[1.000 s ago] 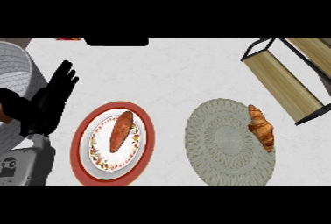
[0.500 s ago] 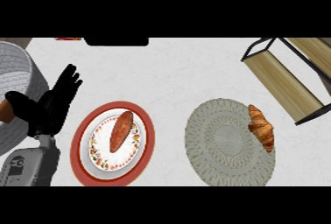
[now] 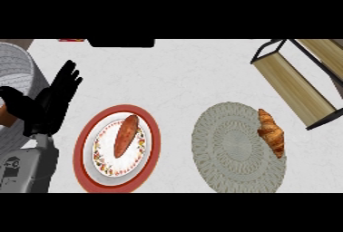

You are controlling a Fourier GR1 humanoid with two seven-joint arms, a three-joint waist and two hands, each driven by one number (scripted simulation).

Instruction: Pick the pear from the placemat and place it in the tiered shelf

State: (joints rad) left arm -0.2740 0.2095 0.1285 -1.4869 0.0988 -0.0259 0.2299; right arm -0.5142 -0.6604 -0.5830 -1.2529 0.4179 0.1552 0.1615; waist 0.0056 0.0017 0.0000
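**Left hand open at the counter's left edge; croissant on the placemat**

Head view, looking steeply down on a white, faintly marbled counter (image 3: 174, 86).

Left hand (image 3: 50, 102): black, on a grey forearm (image 3: 26, 170) that enters from the lower left. Fingers straight and spread wide, pointing up the view; thumb out to the left. It holds nothing and touches none of the items. Right hand: not in view.

Round grey woven placemat (image 3: 231, 152): lower centre-right. No pear shows on it. The only item there is a golden-brown croissant (image 3: 271, 132), lying lengthwise along the mat's right edge and partly over the rim.

Tiered shelf (image 3: 295, 81), light wooden boards in a black metal frame: upper right corner, tilted diagonally in the view, near the croissant but apart from the placemat.

Red-rimmed round plate (image 3: 144, 124): just right of the left hand, carrying a smaller white plate with a floral border (image 3: 100, 156). An elongated reddish-brown item, possibly a sweet potato (image 3: 125, 135), lies on it, slanted.

A grey ribbed rounded object (image 3: 13, 68) sits at the upper left edge, behind the hand; I cannot tell what it is.
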